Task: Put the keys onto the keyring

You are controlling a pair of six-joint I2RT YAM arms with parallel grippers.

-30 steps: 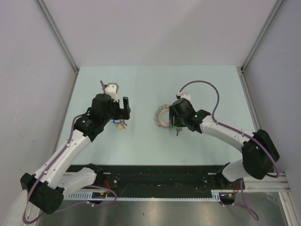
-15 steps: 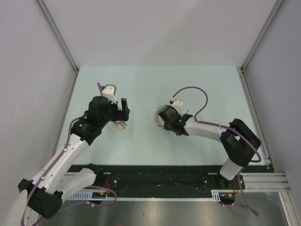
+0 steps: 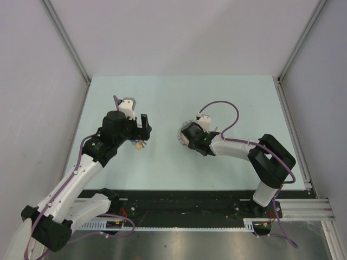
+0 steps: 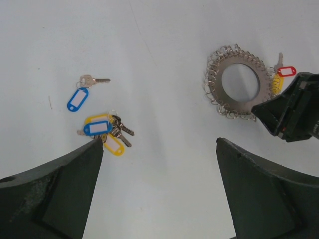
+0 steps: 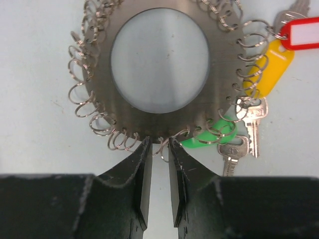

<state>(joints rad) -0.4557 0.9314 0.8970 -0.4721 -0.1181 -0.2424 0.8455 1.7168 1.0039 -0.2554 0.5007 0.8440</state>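
On the pale table (image 3: 162,168), nearest on the left side, the left gripper (image 4: 158,144) is held above the surface with its jaws spread wide and nothing between them. Just beyond its left fingertip the loose keys (image 4: 107,132) are seen. Several are gathered in a small cluster with a blue tag and yellow tags, and a single key with a blue tag (image 4: 82,93) lies close by, apart from the cluster. None of them is touched by either gripper.

To the right, well apart from the cluster, the keyring (image 5: 149,124) lies flat on the table. It is a metal disc with a round hole, and its rim is hung all round with small wire loops. The right gripper (image 5: 159,149) is set low at the rim, and its jaws are drawn narrow around one wire loop, which is not yet gripped between the fingertips (image 5: 142,159).

On the ring's right side a green tag (image 5: 209,138), a yellow tag (image 5: 271,69) and a red tag (image 5: 304,30) are attached. Three silver keys lie among them, resting on the table beside the disc. In the overhead view the ring is partly covered by the right gripper.
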